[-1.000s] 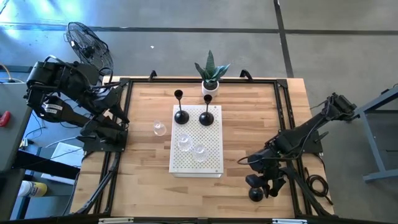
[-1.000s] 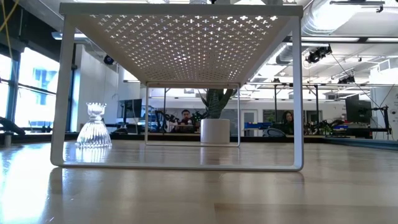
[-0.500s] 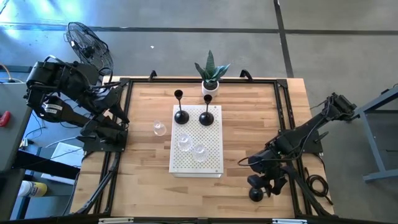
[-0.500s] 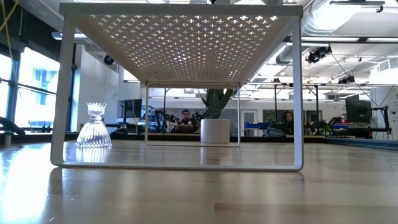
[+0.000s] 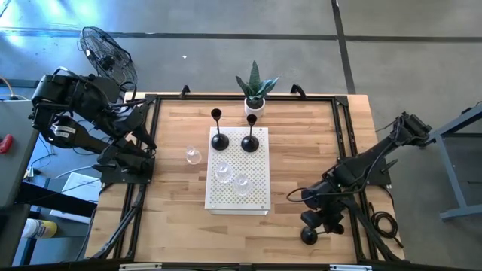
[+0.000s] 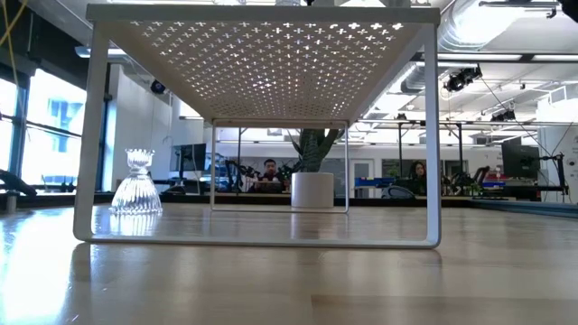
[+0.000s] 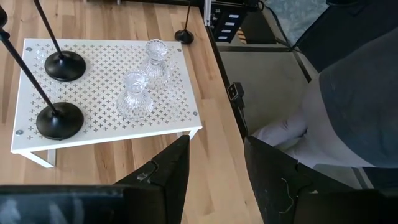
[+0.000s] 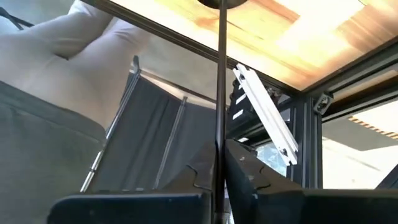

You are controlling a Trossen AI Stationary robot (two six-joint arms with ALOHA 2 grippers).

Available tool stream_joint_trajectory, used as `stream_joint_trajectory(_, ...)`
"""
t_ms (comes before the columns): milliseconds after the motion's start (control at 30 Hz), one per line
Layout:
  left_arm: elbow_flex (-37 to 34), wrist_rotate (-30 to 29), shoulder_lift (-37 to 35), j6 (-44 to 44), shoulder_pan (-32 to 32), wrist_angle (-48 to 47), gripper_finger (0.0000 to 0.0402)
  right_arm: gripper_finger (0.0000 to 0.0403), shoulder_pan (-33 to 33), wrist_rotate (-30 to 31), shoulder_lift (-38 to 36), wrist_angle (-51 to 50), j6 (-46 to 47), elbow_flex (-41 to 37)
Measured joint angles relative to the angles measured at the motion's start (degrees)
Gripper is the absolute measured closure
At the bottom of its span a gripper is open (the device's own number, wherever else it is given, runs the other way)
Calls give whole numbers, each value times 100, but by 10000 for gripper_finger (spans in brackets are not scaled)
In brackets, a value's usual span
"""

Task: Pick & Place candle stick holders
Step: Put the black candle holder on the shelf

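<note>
My right gripper [image 5: 315,224] is at the table's near right corner, pinching the thin stem of a black holder [image 8: 220,93], base [image 5: 309,235] on wood. Mid-table, white rack [image 5: 260,199] w/ two black holders [image 5: 219,141] & two glass ones [image 5: 241,181]; a third glass one [image 5: 193,156] just left. Left gripper [image 7: 214,168] parked at left edge, fingers spread.

A grey concrete floor [image 5: 226,19] crossed by dark seams fills the top of the high view, with a black fan [image 5: 108,53] at upper left. In the low view, tall windows [image 6: 36,126] glow at left, and ducts [image 6: 488,23] and ceiling lights run overhead at right.
</note>
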Motion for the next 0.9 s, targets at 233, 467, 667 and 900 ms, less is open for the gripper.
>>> stream_joint_trajectory(233, 0, 0, 0, -2, -1, -2, 252, 395, 32, -168, 205, -145, -456, 9)
stream_joint_trajectory(467, 0, -85, 2, -19, 0, -2, 252, 397, 36, -158, 289, -112, -714, 17)
stream_joint_trajectory(667, 0, -136, 8, -22, -2, -2, 252, 398, 36, -145, 275, -129, -825, 25)
stream_joint_trajectory(900, 0, -161, 20, -22, 0, -2, 252, 400, -9, 96, 295, -842, -1203, 483)
